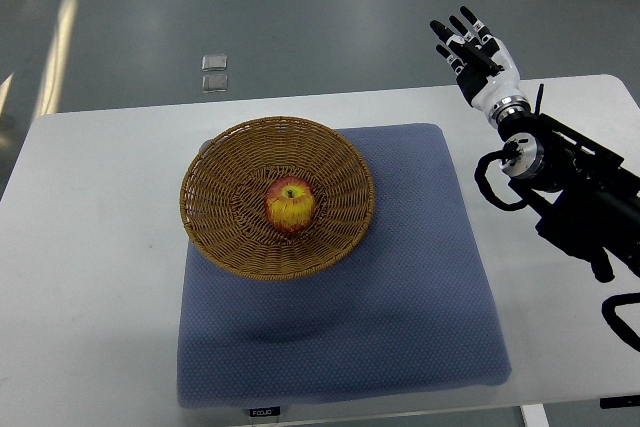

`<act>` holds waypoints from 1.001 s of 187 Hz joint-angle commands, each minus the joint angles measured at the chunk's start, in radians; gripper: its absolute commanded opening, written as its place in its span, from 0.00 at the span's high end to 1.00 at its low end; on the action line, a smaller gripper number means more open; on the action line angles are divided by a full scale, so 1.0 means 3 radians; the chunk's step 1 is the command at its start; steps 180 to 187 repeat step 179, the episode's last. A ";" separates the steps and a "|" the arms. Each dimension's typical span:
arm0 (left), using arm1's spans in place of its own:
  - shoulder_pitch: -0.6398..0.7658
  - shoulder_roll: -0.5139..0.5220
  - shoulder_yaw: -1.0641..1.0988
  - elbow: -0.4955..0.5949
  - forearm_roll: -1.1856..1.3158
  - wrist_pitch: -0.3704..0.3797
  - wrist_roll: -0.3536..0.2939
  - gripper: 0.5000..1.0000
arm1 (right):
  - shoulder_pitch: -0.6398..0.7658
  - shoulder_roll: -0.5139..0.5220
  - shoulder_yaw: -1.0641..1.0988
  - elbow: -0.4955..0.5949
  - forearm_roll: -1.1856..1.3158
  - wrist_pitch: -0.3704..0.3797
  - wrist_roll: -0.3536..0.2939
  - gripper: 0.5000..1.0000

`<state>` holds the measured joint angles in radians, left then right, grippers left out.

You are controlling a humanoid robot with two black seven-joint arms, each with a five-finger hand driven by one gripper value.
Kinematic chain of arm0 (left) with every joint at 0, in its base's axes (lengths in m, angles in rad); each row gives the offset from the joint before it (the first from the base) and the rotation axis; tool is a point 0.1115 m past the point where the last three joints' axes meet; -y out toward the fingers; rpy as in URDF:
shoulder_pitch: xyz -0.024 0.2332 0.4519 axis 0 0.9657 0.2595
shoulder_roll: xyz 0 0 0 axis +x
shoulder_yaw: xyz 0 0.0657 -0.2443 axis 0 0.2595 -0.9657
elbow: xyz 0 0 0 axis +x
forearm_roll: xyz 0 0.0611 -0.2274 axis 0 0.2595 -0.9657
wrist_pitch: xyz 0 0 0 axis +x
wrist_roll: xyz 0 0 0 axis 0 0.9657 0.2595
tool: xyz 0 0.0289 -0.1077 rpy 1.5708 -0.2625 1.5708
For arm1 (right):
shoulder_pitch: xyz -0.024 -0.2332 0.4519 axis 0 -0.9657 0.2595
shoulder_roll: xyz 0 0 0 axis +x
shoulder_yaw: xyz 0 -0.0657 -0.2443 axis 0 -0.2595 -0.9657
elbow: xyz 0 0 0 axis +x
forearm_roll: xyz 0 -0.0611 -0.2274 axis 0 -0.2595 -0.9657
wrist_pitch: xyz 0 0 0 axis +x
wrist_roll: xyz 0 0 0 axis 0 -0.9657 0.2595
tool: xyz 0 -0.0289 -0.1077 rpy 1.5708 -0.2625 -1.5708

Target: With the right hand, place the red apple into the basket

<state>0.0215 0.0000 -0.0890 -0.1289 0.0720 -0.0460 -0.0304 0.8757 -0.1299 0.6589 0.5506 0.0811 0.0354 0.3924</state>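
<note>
White table (90, 247) carries a blue mat (420, 287), and on the mat's upper left sits a wicker basket (225, 237). Inside it, near the middle, rests the red apple (290, 205). Well apart, the right hand (478, 55) hovers past the table's far edge, fingers spread and empty.

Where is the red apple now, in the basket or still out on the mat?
In the basket. The red apple rests at the centre of the wicker basket, ringed by its wall. The right hand is well clear, fingers spread.
</note>
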 commanded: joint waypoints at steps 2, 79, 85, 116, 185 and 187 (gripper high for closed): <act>0.0000 0.0000 0.0000 0.0000 0.0000 0.0000 -0.0001 0.00 | -0.0040 0.0060 -0.0008 0.0000 -0.0010 0.0000 0.0037 0.17; 0.0000 0.0000 0.0000 0.0000 0.0000 0.0000 -0.0001 0.00 | -0.0102 0.0095 -0.0044 -0.0015 -0.0071 0.0000 0.0241 0.15; 0.0000 0.0000 0.0000 0.0000 0.0000 0.0000 -0.0001 0.00 | -0.0102 0.0095 -0.0049 -0.0015 -0.0076 0.0000 0.0241 0.15; 0.0000 0.0000 0.0000 0.0000 0.0000 0.0000 0.0004 0.00 | -0.0137 0.0095 -0.0039 -0.0056 -0.0086 -0.0006 0.0246 0.15; 0.0000 0.0000 0.0000 0.0000 0.0000 0.0000 0.0004 0.00 | -0.0153 0.0116 -0.0028 -0.0061 -0.0081 -0.0011 0.0251 0.15; 0.0000 0.0000 0.0000 0.0000 0.0000 0.0000 0.0004 0.00 | -0.0153 0.0116 -0.0028 -0.0061 -0.0081 -0.0011 0.0251 0.15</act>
